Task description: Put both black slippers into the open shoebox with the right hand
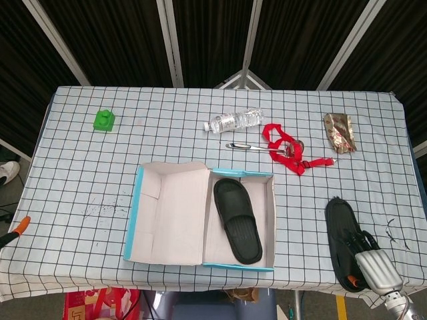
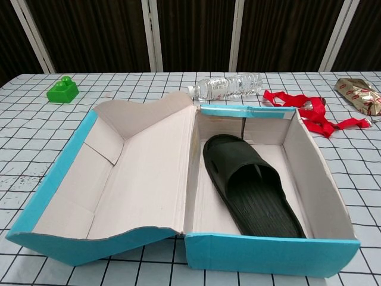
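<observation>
Your right hand (image 1: 373, 267) sat at the lower right corner of the head view, lying over the near end of the second black slipper (image 1: 341, 233), its dark fingers (image 1: 357, 241) reaching up along the slipper's right side. At that angle you could not tell whether those fingers were clamped on the slipper or only resting against it, and the chest view did not show the hand at all. Only the tip of your left hand showed, at the left edge of the head view.

That slipper lay on the checked tablecloth (image 1: 87, 173) at the lower right of the frame, well apart from the open shoebox (image 1: 270, 200), its length running roughly top to bottom. The first black slipper (image 2: 253, 187) was already inside the box, flat on the floor of the right compartment, slanted from upper left to lower right. The lid (image 2: 119, 173) lay folded open to the left, blue on the outside, pale cardboard within.

Along the upper part of the head view you had a green toy block (image 1: 103, 120) at the upper left, a clear plastic bottle (image 1: 235, 121) on its side near the centre, a red strap (image 1: 287, 152) just right of it, and a crumpled foil wrapper (image 1: 339, 132) at the upper right
</observation>
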### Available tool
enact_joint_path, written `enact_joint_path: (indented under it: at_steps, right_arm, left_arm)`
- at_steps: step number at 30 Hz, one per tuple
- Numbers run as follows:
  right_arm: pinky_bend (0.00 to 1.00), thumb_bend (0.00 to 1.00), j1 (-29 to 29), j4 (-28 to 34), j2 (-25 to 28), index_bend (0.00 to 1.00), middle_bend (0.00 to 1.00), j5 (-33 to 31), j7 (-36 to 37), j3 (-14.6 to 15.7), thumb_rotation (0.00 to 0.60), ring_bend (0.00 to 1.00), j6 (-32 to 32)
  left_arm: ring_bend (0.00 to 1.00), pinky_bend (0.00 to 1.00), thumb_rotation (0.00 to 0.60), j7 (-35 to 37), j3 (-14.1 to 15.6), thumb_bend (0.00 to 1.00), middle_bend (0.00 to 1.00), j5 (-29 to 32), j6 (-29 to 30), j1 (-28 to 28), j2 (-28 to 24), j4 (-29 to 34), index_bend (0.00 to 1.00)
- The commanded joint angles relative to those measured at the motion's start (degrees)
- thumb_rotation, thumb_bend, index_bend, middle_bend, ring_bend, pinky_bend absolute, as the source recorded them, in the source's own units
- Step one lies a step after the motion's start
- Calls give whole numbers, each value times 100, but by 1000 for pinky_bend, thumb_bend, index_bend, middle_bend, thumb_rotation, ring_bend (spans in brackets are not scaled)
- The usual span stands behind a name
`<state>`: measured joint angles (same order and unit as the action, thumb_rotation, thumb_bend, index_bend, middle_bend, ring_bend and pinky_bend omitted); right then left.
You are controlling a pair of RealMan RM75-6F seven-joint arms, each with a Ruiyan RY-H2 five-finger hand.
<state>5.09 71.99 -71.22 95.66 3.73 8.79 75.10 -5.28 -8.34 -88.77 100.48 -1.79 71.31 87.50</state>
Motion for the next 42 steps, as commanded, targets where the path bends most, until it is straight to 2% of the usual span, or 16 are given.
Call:
enact_joint_path:
  at_steps: [1,5,10,14,18,30,36,42]
  right_arm:
    - [20,243,20,50,36,206,82,-1,-53,-2,600,90,-24]
    - [20,242,47,126,71,258,110,-34,-108,4,600,90,-105]
    - [20,242,51,162,72,375,204,-18,-63,9,600,95,-86]
    - [20,243,39,175,74,424,267,7,-15,7,600,113,-17]
    - [20,280,31,209,103,477,313,36,40,7,600,130,49]
    - [20,360,49,440,256,588,366,52,158,-59,600,147,205]
    - [20,378,146,830,526,611,373,39,253,-131,600,151,212]
    - [20,382,324,1440,974,612,373,-55,304,-325,600,151,201]
  left_arm:
    - [0,99,600,-9,4,72,0,-5,-5,-3,4,-1,142]
    - [0,99,600,-10,6,72,0,-12,-6,-4,2,0,141]
    - [0,99,600,10,-7,72,0,-1,15,7,-8,4,141]
    - [0,99,600,0,-1,72,0,-8,0,-1,-4,2,142]
    - [0,99,600,-4,0,72,0,-6,-5,-1,-1,2,141]
    - [0,99,600,25,-4,73,0,2,1,9,-20,21,142]
    - [0,99,600,51,-3,73,0,0,-1,11,-31,26,141]
    - [0,99,600,99,-16,72,0,7,28,26,-57,37,141]
